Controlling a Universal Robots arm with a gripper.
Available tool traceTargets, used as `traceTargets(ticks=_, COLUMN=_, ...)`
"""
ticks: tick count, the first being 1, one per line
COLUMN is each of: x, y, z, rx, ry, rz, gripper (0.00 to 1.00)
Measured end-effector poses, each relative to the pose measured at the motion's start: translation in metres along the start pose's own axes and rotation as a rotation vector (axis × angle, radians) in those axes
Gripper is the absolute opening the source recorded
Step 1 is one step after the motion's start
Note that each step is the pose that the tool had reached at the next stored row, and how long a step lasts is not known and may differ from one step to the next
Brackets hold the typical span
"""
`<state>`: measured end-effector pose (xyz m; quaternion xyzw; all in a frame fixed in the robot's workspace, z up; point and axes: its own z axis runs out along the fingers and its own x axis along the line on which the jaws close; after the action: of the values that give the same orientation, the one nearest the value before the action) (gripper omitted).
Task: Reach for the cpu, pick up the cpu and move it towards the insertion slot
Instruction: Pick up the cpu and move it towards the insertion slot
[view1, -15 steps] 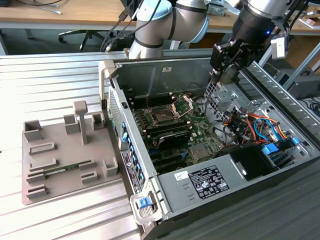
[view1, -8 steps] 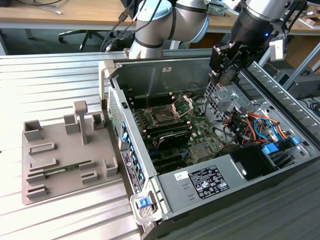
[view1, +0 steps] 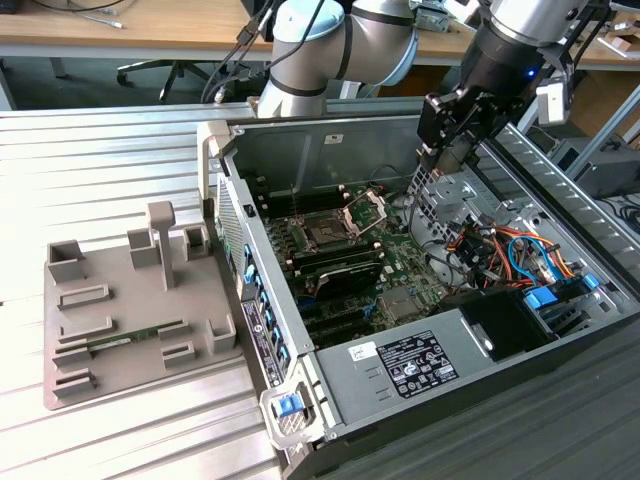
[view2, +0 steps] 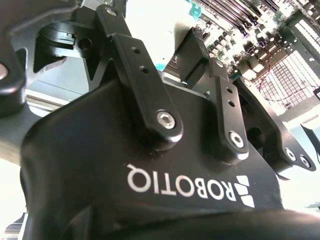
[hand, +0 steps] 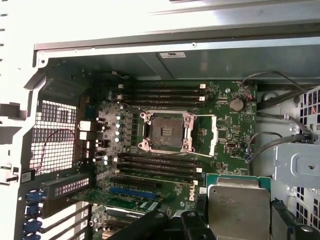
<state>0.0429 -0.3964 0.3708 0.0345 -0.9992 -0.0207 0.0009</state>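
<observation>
The cpu (hand: 239, 207) lies nearest the lens in the first wrist view. It sits face up between dark fingers (hand: 196, 227) and looks larger than the slot (hand: 166, 131) beyond it, so I judge it is lifted clear and held. In the exterior view the pincer (view1: 452, 145) hangs over the case (view1: 560, 370), above its far corner on the exterior view's right. The jaws are drawn narrow around a pale flat piece that I take to be the cpu.

By that reading the reach and the pick-up are done. The carry is only partly done. The slot (view1: 325, 235) lies open in the middle of the case floor with its bracket raised, and the cpu is well apart from it, up near the drive cage at the case's edge.

The case lies on its side, lid off, on a ribbed metal bench (view1: 100, 150). Its board (view1: 370, 270) is exposed, and coloured cables (view1: 500, 250) are bundled at the end on the exterior view's right. Just beside the case, on the exterior view's left, a grey tray (view1: 130, 310) of moulded holders carries a green stick (view1: 135, 340). Beyond the case a wooden desk (view1: 150, 30) runs across the room, with a chair base (view1: 160, 70) under it.
</observation>
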Motion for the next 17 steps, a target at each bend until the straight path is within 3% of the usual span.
traceTargets(ticks=17, x=0.0005, y=-0.0001, z=0.0072, rx=0.0, ry=0.0, rz=0.0, gripper=0.55)
